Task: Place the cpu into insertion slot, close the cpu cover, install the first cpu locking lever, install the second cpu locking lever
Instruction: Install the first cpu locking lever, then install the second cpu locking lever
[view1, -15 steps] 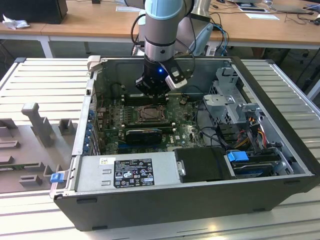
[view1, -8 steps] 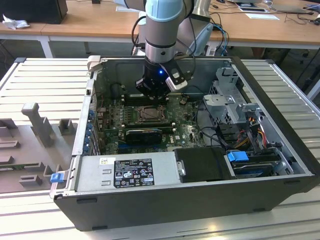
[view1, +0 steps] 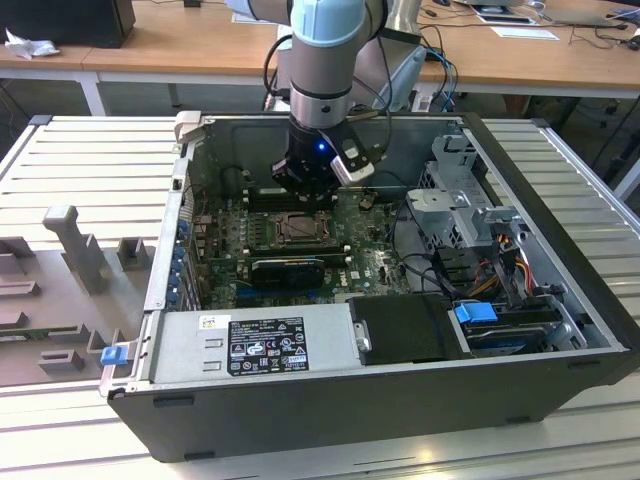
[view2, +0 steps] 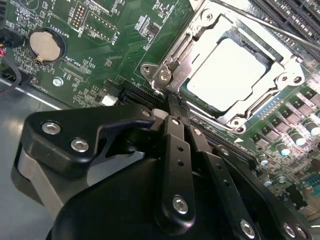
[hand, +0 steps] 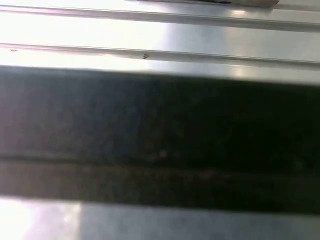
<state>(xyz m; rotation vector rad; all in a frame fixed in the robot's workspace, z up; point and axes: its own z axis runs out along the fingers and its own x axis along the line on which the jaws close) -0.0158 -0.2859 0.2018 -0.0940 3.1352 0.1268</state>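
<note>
The cpu (view2: 231, 70), a pale silvery square, lies flat in the insertion slot (view1: 298, 228) in the middle of the green motherboard (view2: 100, 55). The silvery cpu cover (view2: 192, 37) lies down over it, framing its top. A thin metal lever rod (view2: 280, 31) runs along one side of the socket. My gripper (view2: 172, 102) is shut with nothing seen between its black fingers, and its tips sit just off the socket's hinge corner (view2: 164, 75). In the exterior view the gripper (view1: 303, 192) hangs low inside the case, just behind the socket.
Black memory slots (view2: 295, 15) flank the socket, and a coin battery (view2: 46, 44) sits further off. The case holds a power supply (view1: 255, 345) at the front, a drive cage (view1: 470, 200) and cables (view1: 500, 275) on the exterior view's right. Case walls (view1: 165, 250) ring the board.
</note>
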